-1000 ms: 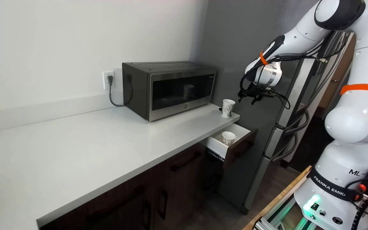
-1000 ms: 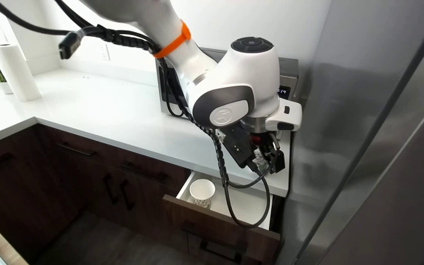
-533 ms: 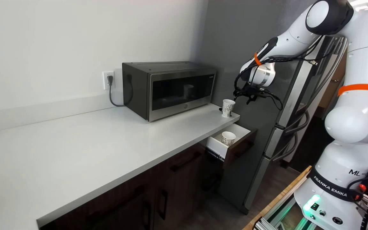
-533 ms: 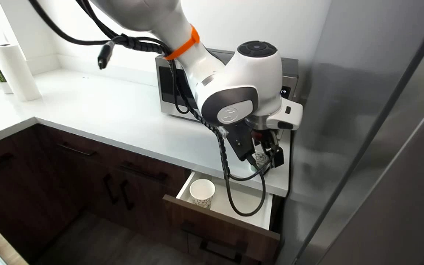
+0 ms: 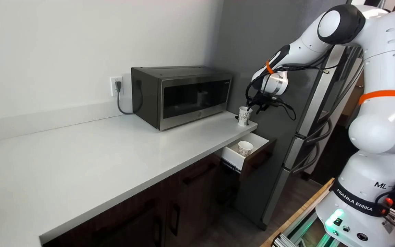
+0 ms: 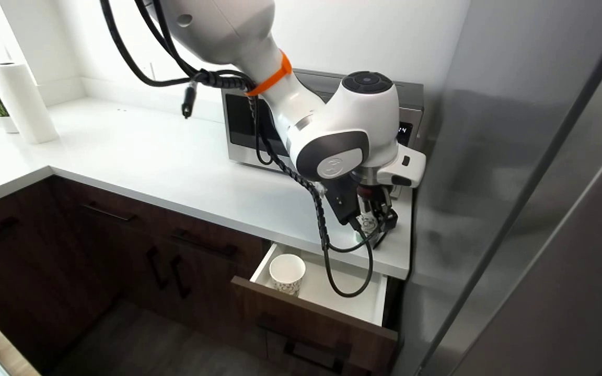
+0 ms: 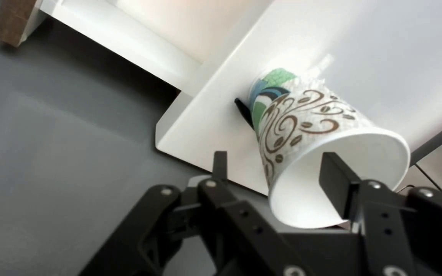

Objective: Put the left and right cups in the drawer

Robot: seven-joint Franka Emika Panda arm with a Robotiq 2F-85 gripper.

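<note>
A white paper cup with a brown swirl pattern stands upright on the counter corner in both exterior views [image 5: 244,116] [image 6: 367,222]. In the wrist view, this cup [image 7: 301,119] shows its open mouth, with green and blue at its base. Another such cup [image 5: 245,148] stands inside the pulled-out drawer [image 5: 231,157]; it also shows in an exterior view [image 6: 287,270]. The drawer front [image 6: 311,313] is dark brown. My gripper [image 7: 278,172] is open and empty at the counter cup's rim. One finger lies beside the cup, the other over its mouth. The gripper [image 5: 253,110] shows just above the counter.
A grey-black microwave [image 5: 195,97] stands on the white counter [image 5: 98,164] beside the counter cup. A tall grey fridge [image 6: 489,156] borders the counter's end. A small black item [image 7: 244,112] lies by the cup's base. A paper towel roll [image 6: 23,104] stands far off.
My gripper has moved down and closer to the counter cup, leftward in an exterior view. The arm's cables have shifted with it. Both cups and the drawer have stayed in place.
</note>
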